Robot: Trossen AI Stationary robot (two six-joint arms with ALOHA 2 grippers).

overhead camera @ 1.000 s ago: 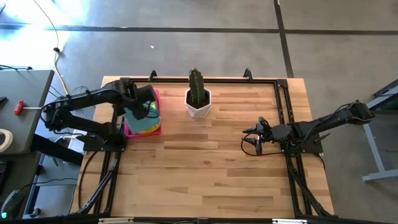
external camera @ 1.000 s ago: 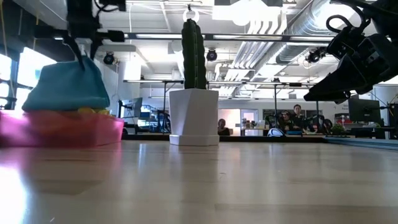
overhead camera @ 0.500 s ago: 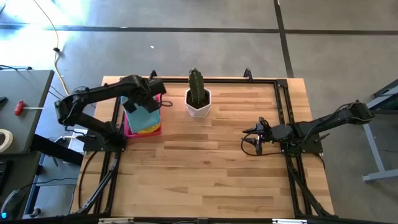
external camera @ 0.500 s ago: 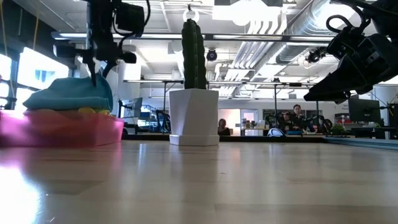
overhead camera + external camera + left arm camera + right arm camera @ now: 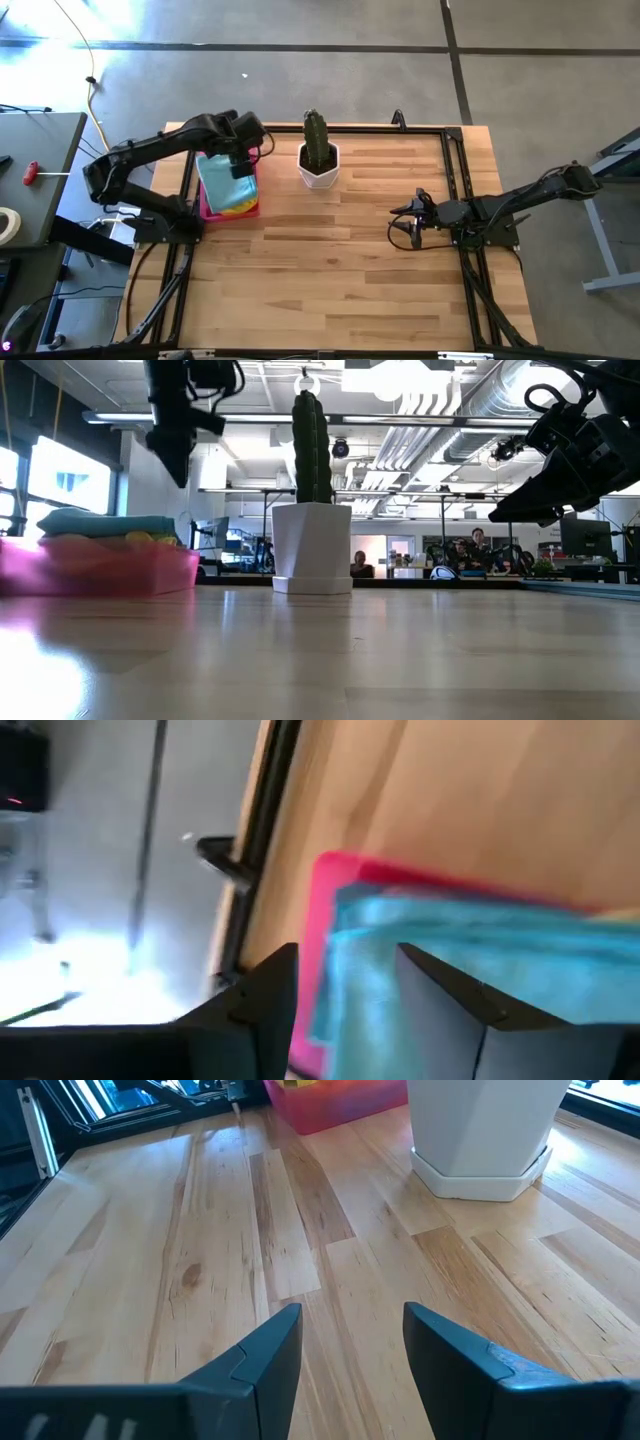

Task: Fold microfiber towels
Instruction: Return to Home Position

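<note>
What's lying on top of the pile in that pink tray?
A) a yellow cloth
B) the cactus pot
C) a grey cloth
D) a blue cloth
D: a blue towel tops the stack in the pink tray; the left gripper hangs open above it, and the right gripper waits far from it.

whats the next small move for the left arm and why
Probably draw the left claw back toward its base. It hangs open and empty above the pink tray, and the blue towel lies flat inside it. The right claw waits open at the table's right side.
</note>
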